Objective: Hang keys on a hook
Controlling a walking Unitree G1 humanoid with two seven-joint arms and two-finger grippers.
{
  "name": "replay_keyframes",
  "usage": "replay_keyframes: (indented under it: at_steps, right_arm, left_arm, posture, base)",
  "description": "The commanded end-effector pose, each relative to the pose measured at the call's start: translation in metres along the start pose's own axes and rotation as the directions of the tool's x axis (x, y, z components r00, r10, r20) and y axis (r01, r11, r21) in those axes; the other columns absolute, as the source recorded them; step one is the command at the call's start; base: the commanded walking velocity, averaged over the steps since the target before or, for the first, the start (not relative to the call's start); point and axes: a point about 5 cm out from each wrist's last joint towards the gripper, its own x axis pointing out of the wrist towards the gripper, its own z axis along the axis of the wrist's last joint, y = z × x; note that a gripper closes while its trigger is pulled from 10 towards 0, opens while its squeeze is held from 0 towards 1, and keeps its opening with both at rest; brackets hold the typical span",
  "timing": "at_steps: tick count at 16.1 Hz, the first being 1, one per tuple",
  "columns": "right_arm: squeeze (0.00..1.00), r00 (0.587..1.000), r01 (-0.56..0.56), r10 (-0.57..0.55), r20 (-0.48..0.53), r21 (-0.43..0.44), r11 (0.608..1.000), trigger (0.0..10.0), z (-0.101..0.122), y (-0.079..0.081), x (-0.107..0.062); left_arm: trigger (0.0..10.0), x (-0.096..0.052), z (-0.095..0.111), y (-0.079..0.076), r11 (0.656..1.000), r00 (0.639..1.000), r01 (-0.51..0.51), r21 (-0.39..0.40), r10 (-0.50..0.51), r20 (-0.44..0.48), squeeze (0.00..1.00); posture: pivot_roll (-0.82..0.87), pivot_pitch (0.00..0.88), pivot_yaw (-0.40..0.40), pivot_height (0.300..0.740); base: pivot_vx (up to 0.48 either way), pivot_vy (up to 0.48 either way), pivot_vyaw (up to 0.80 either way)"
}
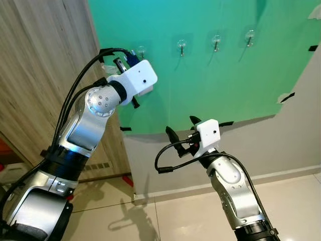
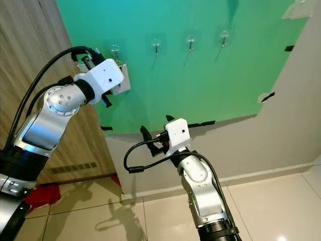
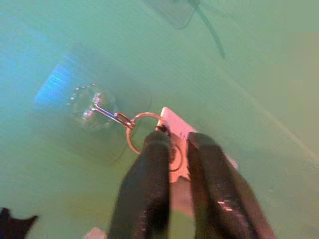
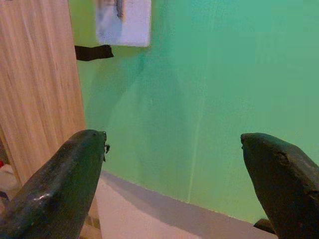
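Your left gripper (image 3: 172, 149) is pinching the keys (image 3: 172, 134), ring right at the leftmost hook (image 3: 102, 113), centre-left of the wrist frame. Slide it fully on before releasing (right gripper (image 4: 174, 164) idles wide).

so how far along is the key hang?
Done: the left end effector has the keys up at the leftmost hook. In hand: key ring at the hook's tip, fingers shut on the tag. Left: seat it, release. Right end effector is open, idle.
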Motion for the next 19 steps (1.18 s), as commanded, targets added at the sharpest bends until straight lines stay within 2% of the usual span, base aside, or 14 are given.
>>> replay_keyframes:
  at_steps: [1,2,3,5,6,8,9,11,13,15,16,17,18,19]
  right_arm:
    - [0.0,1.0,-0.01,0.01,0.004,-0.003,1.0,10.0,0.001,0.002,-0.001]
    - [0.0,1.0,-0.009,0.009,0.003,-0.003,1.0,10.0,0.001,0.002,-0.001]
    - [0.0,1.0,-0.008,0.008,0.002,-0.002,1.0,10.0,0.001,0.002,-0.001]
    - [0.0,1.0,-0.005,0.005,0.001,-0.001,1.0,10.0,0.001,0.002,-0.001]
    - [0.0,1.0,-0.003,0.003,0.001,-0.001,1.0,10.0,0.0,0.002,-0.001]
    - [0.0,1.0,0.0,0.0,0.0,-0.001,1.0,10.0,0.0,0.001,-0.002]
    - [0.0,1.0,0.003,-0.003,-0.001,-0.001,1.0,10.0,0.0,0.001,-0.003]
    - [0.0,1.0,0.024,-0.023,-0.004,0.021,0.999,10.0,0.0,-0.003,-0.006]
    - [0.0,0.989,0.145,-0.14,-0.042,0.157,0.977,10.0,-0.006,-0.023,-0.015]
    - [0.0,0.981,0.192,-0.187,-0.048,0.131,0.973,10.0,-0.005,-0.036,-0.023]
    - [0.0,0.977,0.212,-0.208,-0.047,0.114,0.971,10.0,-0.005,-0.039,-0.025]
    - [0.0,0.97,0.24,-0.237,-0.043,0.091,0.966,10.0,-0.005,-0.045,-0.027]
    - [0.0,0.966,0.257,-0.254,-0.051,0.067,0.964,10.0,-0.005,-0.049,-0.028]
    - [0.0,0.965,0.259,-0.255,-0.058,0.06,0.964,10.0,-0.006,-0.05,-0.028]
  left_arm:
    - [10.0,0.003,-0.001,-0.012,0.993,0.999,0.033,-0.115,-0.033,0.006,1.0]
    - [10.0,0.004,0.006,-0.003,0.975,0.998,-0.041,-0.218,0.051,0.039,1.0]
    - [10.0,0.004,0.012,0.005,0.957,0.991,-0.092,-0.274,0.115,0.071,1.0]
    - [10.0,0.001,0.018,0.019,0.878,0.965,-0.169,-0.448,0.241,0.107,1.0]
    - [10.0,-0.001,0.016,0.02,0.782,0.953,-0.176,-0.598,0.287,0.095,1.0]
    - [10.0,-0.005,0.01,0.013,0.665,0.953,-0.163,-0.729,0.298,0.059,1.0]
    - [10.0,-0.008,0.004,0.007,0.636,0.957,-0.16,-0.755,0.288,0.04,1.0]
    - [10.0,-0.019,-0.004,-0.007,0.617,0.97,-0.131,-0.776,0.242,0.029,1.0]
    - [10.0,-0.049,-0.027,-0.04,0.628,0.983,-0.156,-0.763,0.171,-0.061,1.0]
    - [10.0,-0.075,-0.05,-0.058,0.612,0.955,-0.297,-0.733,0.207,-0.215,1.0]
    - [10.0,-0.086,-0.062,-0.06,0.607,0.928,-0.373,-0.702,0.239,-0.287,1.0]
    - [10.0,-0.099,-0.077,-0.06,0.572,0.881,-0.473,-0.67,0.296,-0.37,1.0]
    - [10.0,-0.116,-0.087,-0.068,0.557,0.848,-0.528,-0.64,0.314,-0.426,1.0]
    - [10.0,-0.122,-0.089,-0.074,0.558,0.843,-0.535,-0.634,0.309,-0.44,1.0]
  posture:
    - [-0.1,0.0,0.052,0.74]
    - [-0.1,0.0,0.052,0.74]
    - [-0.1,0.0,0.052,0.74]
    - [-0.11,0.0,0.056,0.74]
    - [-0.11,0.0,0.058,0.74]
    - [-0.11,0.0,0.061,0.74]
    - [-0.11,0.0,0.062,0.74]
    - [-0.11,0.0,0.063,0.74]
    - [-0.09,0.0,0.055,0.74]
    - [-0.08,0.0,0.034,0.74]
    - [-0.07,0.0,0.022,0.74]
    - [-0.06,0.0,0.01,0.74]
    - [-0.06,0.0,0.003,0.74]
    - [-0.05,0.0,0.0,0.74]
  base:
    - [0.0,0.0,0.0]
    - [0.0,0.0,0.0]
    - [0.0,0.0,0.0]
    - [0.0,0.0,0.0]
    - [0.0,0.0,0.0]
    - [0.0,0.0,0.0]
    - [0.0,0.0,0.0]
    - [0.0,0.0,0.0]
    - [0.0,0.0,0.0]
    - [0.0,0.0,0.0]
    - [0.0,0.0,0.0]
    - [0.0,0.0,0.0]
    - [0.0,0.0,0.0]
    - [0.0,0.0,0.0]
